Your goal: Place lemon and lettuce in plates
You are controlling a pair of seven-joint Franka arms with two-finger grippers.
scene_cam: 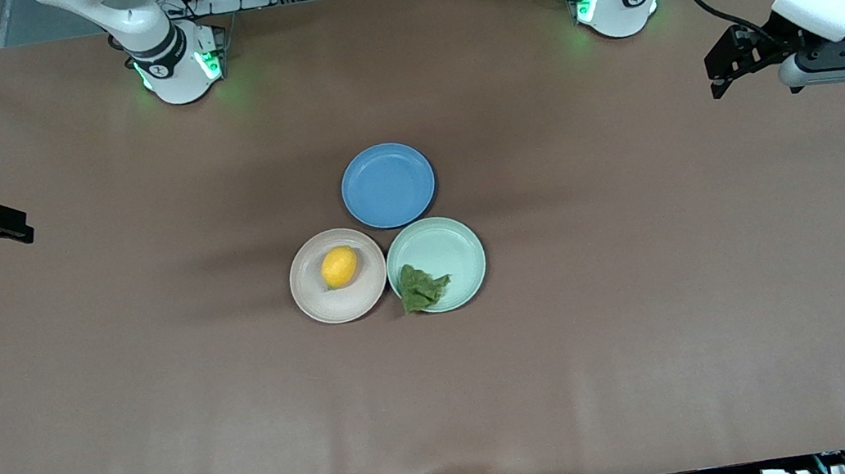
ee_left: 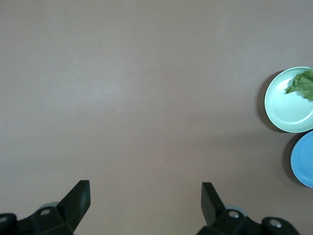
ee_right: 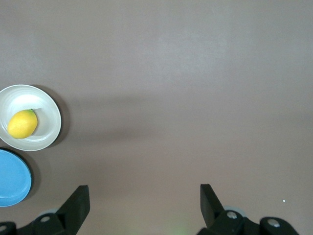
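1. Front view: the lemon (scene_cam: pixel 339 267), a smooth oval bright yellow fruit, lies in the beige-pink plate (scene_cam: pixel 317 298); its long axis runs diagonally across the plate. The lettuce (scene_cam: pixel 421 287), a wrinkly dark green leaf, sits on the mint green plate (scene_cam: pixel 453 246) at the rim nearest the camera, slightly overhanging it. The two matte round plates touch; a bare blue plate (scene_cam: pixel 387 185) lies just beside both, farther from the camera. The left gripper (scene_cam: pixel 721 69) waits over the left arm's end of the brown table (scene_cam: pixel 652 337), and the right gripper (scene_cam: pixel 8 227) over the right arm's end, both well apart from the plates. By my judgement both items are already placed, so no reach seems called for
2. Left wrist view: the left gripper's fingers (ee_left: pixel 78 198) stand wide apart, holding nothing, above bare table; the mint green plate with lettuce is the nearer one to this arm
3. Right wrist view: the right gripper's fingers (ee_right: pixel 77 200) are likewise spread and empty; the lemon's plate lies nearer this arm
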